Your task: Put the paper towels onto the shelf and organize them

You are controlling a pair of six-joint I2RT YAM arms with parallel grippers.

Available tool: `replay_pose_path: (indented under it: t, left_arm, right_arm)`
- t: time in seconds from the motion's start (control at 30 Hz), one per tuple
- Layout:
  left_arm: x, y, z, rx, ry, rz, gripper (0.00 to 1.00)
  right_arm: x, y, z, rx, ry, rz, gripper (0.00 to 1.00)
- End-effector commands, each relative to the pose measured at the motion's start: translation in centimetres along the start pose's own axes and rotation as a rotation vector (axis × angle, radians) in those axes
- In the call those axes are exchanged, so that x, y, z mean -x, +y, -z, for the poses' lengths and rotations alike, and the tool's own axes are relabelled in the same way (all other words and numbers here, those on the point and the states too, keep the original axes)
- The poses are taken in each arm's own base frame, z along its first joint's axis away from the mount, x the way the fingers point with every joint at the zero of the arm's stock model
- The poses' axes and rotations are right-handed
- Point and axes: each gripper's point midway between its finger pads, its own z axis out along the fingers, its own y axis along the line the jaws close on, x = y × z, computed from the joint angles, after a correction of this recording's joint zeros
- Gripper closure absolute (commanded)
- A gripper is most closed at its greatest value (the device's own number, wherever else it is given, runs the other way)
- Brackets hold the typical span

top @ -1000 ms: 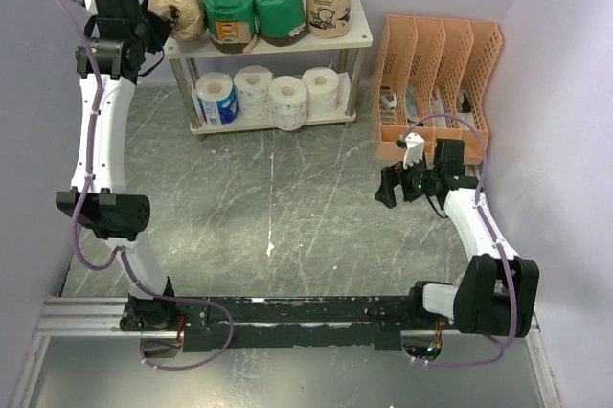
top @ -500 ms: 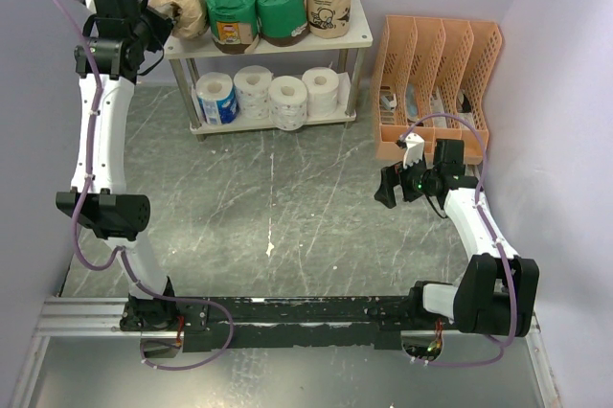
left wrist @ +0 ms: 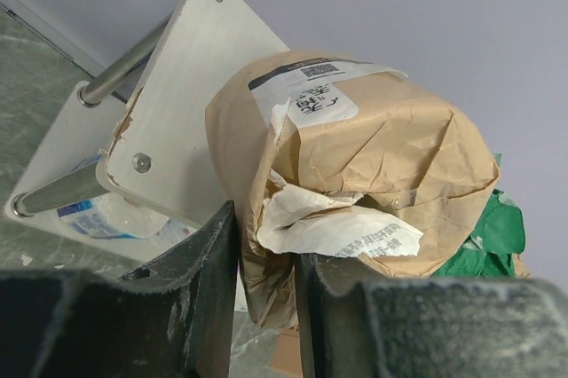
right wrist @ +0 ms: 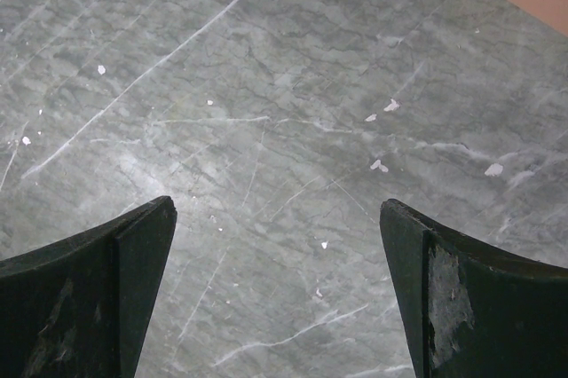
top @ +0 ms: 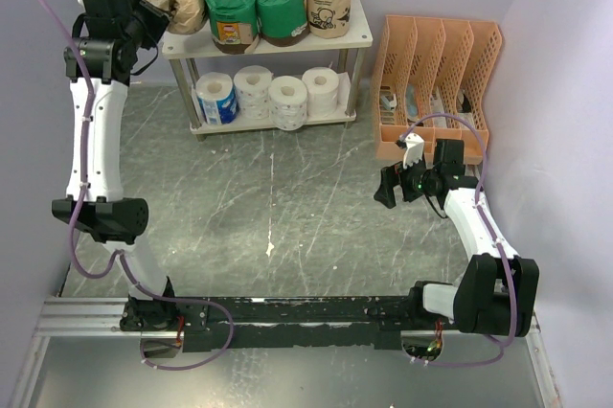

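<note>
- Tan-wrapped roll (top: 177, 6) lies on its side at the end of the shelf (top: 356, 39) top board, right in front of left gripper (top: 159, 19).
- Left wrist view: left gripper (left wrist: 264, 245) jaws stand close together, and a loose fold of that roll's tan wrapper (left wrist: 373, 165) hangs down between them.
- Cannot tell if the jaws pinch the fold or only flank it. The gap is narrow and paper fills it.
- Torn white inner paper shows on the roll's near face, with a printed label on top.
- Shelf board corner (left wrist: 177, 103) is just beside the gripper and a bit lower.
- Past the held-side roll, away from left gripper along the top board: green-wrapped roll (top: 230, 11), second green-wrapped roll (top: 280, 6), then upright tan cartoon-print roll (top: 329, 3).
- Lower board, below and beyond left gripper: blue-and-white roll (top: 216, 99) nearest, then three bare white rolls (top: 254, 92) (top: 288, 102) (top: 321, 89) in a row, touching.
- All eight rolls sit on the shelf.
- Right gripper (top: 386, 190) is released, jaws spread wide with nothing between them, well apart from the shelf.
- Right wrist view: right gripper (right wrist: 275, 218) has only grey marbled table (right wrist: 266, 85) under it.
- Orange file organizer (top: 436, 73) stands just behind right gripper, beside the shelf.
</note>
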Motion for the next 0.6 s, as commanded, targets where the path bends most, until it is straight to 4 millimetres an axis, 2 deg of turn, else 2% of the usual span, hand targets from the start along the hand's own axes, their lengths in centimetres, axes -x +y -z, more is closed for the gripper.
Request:
replay_pose_path:
  t: [0.0, 0.37, 0.57]
  left_arm:
    - [1.5, -2.4, 3.0, -0.094, -0.022, -0.005, 0.65]
    - [1.2, -0.9, 3.9, -0.045, -0.017, -0.029, 0.65]
    - [0.6, -0.2, 3.4, -0.026, -0.002, -0.029, 0.65]
  right_arm:
    - [1.3, 0.3, 0.3, 0.012, -0.030, 0.025, 0.01]
    - [1.3, 0.5, 0.2, 0.026, -0.028, 0.019, 0.01]
    - [1.3, 0.6, 0.4, 0.027, -0.036, 0.020, 0.01]
